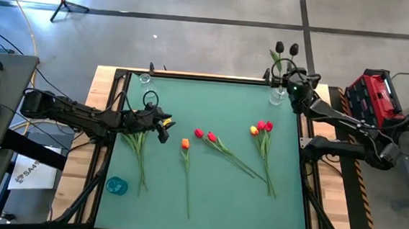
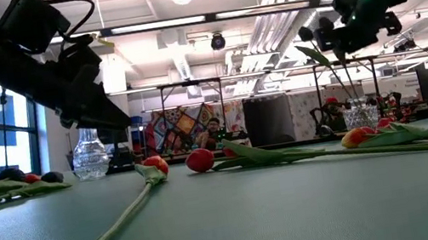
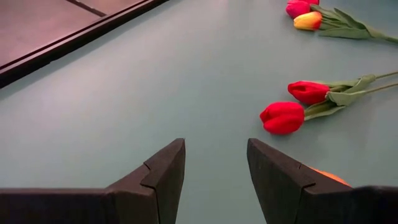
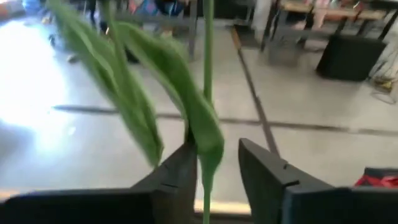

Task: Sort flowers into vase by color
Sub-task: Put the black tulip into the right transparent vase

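Note:
My right gripper (image 1: 291,84) is open at the far right corner, above a clear vase (image 1: 278,98) that holds two dark-headed tulips (image 1: 286,47). One green stem (image 4: 206,168) stands between its fingers. My left gripper (image 1: 162,126) is open and empty, low over the mat's left part, beside a bunch of tulips (image 1: 138,149) lying flat. Ahead of it lie two red tulips (image 3: 283,117) and an orange one (image 1: 185,143). A yellow and two red tulips (image 1: 263,127) lie to the right. My right gripper has the dark tulip's stem (image 4: 206,168) and a leaf upright between its open fingers, close against one finger (image 4: 180,171). I cannot tell whether that finger touches the stem. The fingers come level at the stem, above the vase's mouth.
A second clear vase (image 1: 144,78) stands at the far left corner. A blue vessel (image 1: 116,185) stands near the left front. A raised dark frame (image 1: 214,78) borders the green mat. A red case (image 1: 376,90) sits beyond the right edge.

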You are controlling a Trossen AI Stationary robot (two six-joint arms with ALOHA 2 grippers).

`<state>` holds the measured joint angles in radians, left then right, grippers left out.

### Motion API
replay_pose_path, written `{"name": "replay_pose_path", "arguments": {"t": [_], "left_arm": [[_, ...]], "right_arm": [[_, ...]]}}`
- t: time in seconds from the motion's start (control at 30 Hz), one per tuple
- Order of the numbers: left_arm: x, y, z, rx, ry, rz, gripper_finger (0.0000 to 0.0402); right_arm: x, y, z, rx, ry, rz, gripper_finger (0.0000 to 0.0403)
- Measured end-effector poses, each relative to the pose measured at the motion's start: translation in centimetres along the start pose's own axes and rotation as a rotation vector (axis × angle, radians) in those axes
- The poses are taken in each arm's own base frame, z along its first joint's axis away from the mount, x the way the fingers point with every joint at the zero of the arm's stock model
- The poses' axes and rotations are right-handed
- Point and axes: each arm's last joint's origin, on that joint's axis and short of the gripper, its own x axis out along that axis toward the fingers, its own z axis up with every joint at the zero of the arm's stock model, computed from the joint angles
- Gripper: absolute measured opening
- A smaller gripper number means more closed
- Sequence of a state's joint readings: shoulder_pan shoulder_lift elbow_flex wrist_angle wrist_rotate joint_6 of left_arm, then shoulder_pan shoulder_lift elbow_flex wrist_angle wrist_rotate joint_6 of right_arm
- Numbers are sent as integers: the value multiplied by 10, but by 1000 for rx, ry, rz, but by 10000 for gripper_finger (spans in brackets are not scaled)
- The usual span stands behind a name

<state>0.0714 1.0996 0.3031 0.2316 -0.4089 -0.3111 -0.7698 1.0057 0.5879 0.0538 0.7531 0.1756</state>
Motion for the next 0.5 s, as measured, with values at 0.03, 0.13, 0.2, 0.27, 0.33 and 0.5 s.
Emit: {"name": "replay_pose_path", "arguments": {"t": [0.03,0.13,0.2,0.27,0.33,0.5], "left_arm": [[0,0,0,-1,-1,0,163],[0,0,0,-9,-1,0,163],[0,0,0,-21,-1,0,163],[0,0,0,-28,0,1,163],[0,0,0,-28,0,1,163],[0,0,0,-33,2,-1,163]], "right_arm": [[-1,1,1,-9,20,23,120],[-8,4,10,-30,64,125,145],[-14,3,18,-6,120,146,155],[-20,0,24,2,197,124,159],[-26,-4,31,1,257,105,159],[-44,-2,39,-9,398,214,160]]}}
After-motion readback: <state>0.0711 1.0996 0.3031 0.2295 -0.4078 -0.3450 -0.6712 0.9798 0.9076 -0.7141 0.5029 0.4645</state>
